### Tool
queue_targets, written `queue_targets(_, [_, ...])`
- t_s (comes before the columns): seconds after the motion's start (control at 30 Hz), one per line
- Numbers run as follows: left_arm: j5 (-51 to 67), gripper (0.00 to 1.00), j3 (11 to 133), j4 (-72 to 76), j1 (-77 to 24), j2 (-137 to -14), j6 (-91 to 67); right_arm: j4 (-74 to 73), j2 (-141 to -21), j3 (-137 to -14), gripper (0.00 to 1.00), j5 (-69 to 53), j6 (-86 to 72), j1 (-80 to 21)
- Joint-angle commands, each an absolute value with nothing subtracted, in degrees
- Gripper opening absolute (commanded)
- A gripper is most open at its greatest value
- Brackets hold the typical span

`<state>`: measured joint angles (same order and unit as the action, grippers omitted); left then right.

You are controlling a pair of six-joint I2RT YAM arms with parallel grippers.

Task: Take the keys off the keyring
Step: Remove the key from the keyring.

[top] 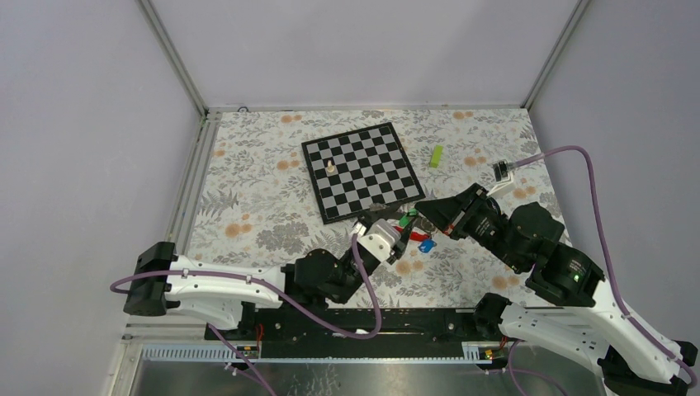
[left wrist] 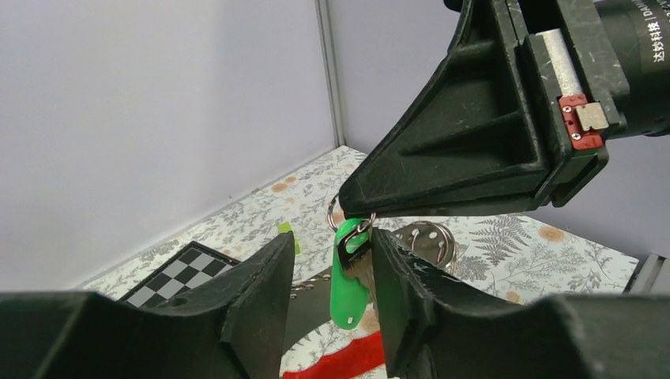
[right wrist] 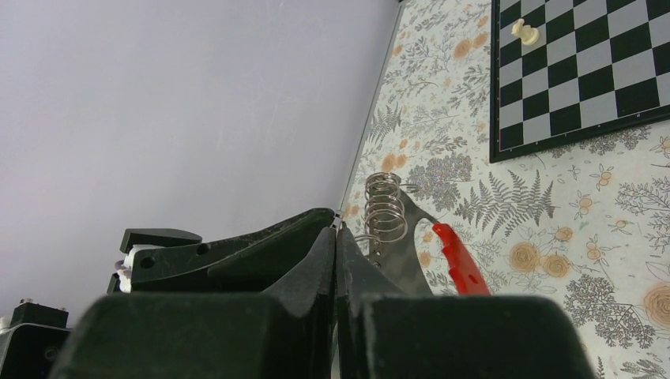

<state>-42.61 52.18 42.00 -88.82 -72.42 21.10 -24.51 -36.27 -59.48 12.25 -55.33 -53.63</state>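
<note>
Pinching the keyring (left wrist: 333,212) between closed fingers, our right gripper (right wrist: 337,227) holds it just off the chessboard's (top: 363,169) near edge. Our left gripper (left wrist: 330,245) straddles the green key (left wrist: 350,280), jaws apart. Pulling askew, we risk the ring slipping free or the key jamming.

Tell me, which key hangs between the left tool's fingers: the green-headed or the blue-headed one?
The green-headed key sits in that gap; the blue-headed key lies outside it.

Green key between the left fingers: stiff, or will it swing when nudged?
Likely swings: the green key hangs from the keyring pinched by the right gripper, and the left gripper isn't clamping it. Its glossy head may slip when squeezed.
</note>
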Motion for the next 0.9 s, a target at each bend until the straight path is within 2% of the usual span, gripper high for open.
queue_targets(0.0, [-41.57,0.43,54.89,43.45,-88.59,-72.60,19.49,-20.45,-35.52,-59.71,0.00,11.22,-55.46,-53.88])
queue_targets(0.17, [-41.89,0.28,54.67,42.64,-88.59,-72.21,18.32,-20.44,-35.16,-59.45,0.00,11.67,-55.46,-53.87])
queue_targets(0.37, [-42.22,0.00,54.62,41.73,-88.59,-71.83,16.91,-20.44,-34.92,-59.25,0.00,11.83,-55.39,-53.88])
queue_targets(0.5, [-41.18,0.00,55.80,37.48,-88.59,-70.76,14.30,-19.60,-33.94,-58.15,0.00,12.31,-53.85,-53.88])
queue_targets(0.53, [-40.69,0.00,56.12,35.86,-88.59,-70.25,13.52,-19.18,-33.48,-57.79,0.03,12.37,-52.74,-53.88])
queue_targets(0.7, [-36.81,0.00,58.77,24.72,-87.30,-66.29,6.31,-16.74,-30.28,-56.09,0.36,13.58,-45.94,-53.89])
queue_targets(0.87, [-31.64,0.00,63.44,8.76,-82.33,-62.08,-8.79,-12.98,-24.26,-53.17,0.53,12.33,-35.14,-53.87])
